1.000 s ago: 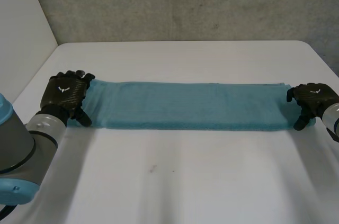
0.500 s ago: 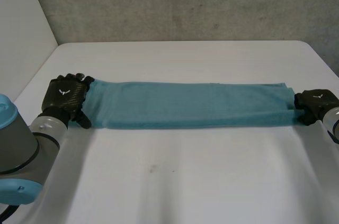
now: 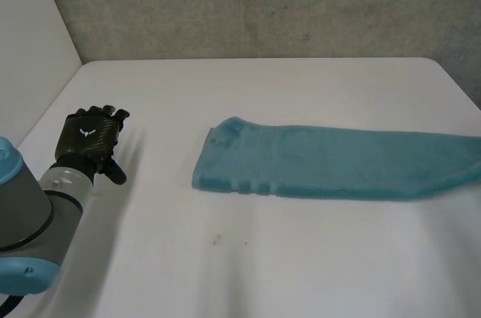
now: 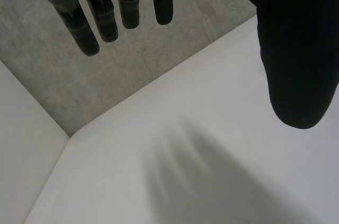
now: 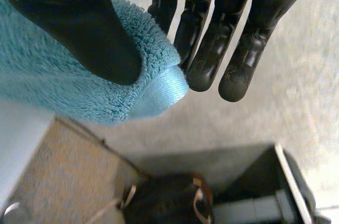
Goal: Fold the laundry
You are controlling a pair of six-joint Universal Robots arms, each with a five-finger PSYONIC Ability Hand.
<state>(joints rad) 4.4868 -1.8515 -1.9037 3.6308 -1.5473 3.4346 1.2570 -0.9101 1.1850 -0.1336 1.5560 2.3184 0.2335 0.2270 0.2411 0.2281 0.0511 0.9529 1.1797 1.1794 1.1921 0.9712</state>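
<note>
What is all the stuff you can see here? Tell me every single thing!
towel: one, teal-blue, a long folded strip on the table's right half
table: one, white, under the towel
wall: one, grey concrete, behind the table
bag-like thing: one, dark, on the floor beneath the right hand; too unclear to name for sure
left arm: one, grey with a light-blue cap, at the table's left
left hand: one, black, fingers straight, at the table's left side, apart from the towel
right hand: one, black, thumb and fingers pinching the towel's end
</note>
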